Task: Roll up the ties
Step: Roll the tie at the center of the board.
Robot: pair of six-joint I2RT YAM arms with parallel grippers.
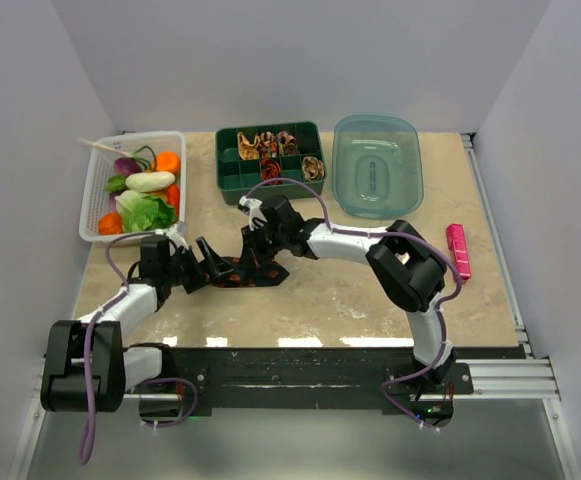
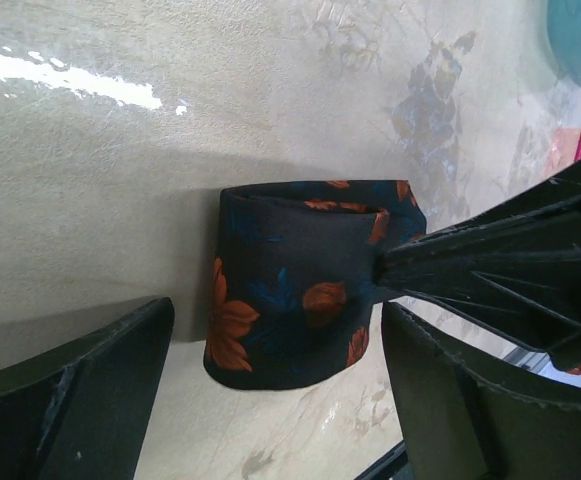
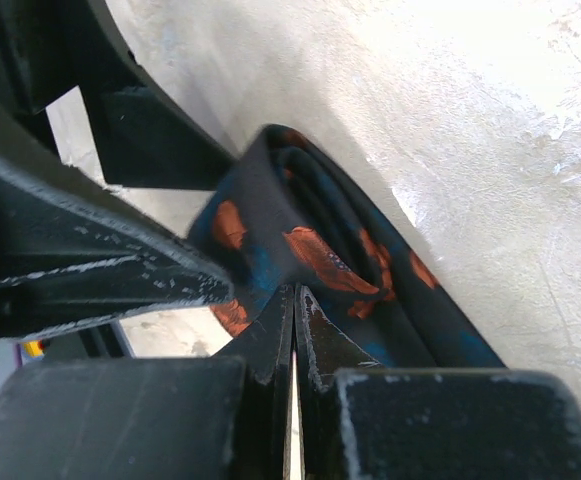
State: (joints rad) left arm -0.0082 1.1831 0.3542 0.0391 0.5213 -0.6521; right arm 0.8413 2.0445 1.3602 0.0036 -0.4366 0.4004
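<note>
A black tie with orange-red spots (image 1: 257,273) lies on the table's near middle, one end folded into a loose roll (image 2: 290,290). My left gripper (image 1: 213,262) is open, its fingers (image 2: 80,390) wide apart on either side of the roll (image 2: 280,335) without touching it. My right gripper (image 1: 253,250) is shut on the roll's edge (image 3: 293,295); its fingers reach into the left wrist view (image 2: 490,270) from the right. The tie's length runs away from the roll (image 3: 410,300). Several rolled ties (image 1: 268,145) in tan, red and dark sit in a green compartment tray (image 1: 232,175).
A white basket (image 1: 95,200) of toy vegetables stands at the back left. A clear teal tub (image 1: 377,165) stands at the back right. A small pink bar (image 1: 458,250) lies at the right. The table's near edge runs below the arms.
</note>
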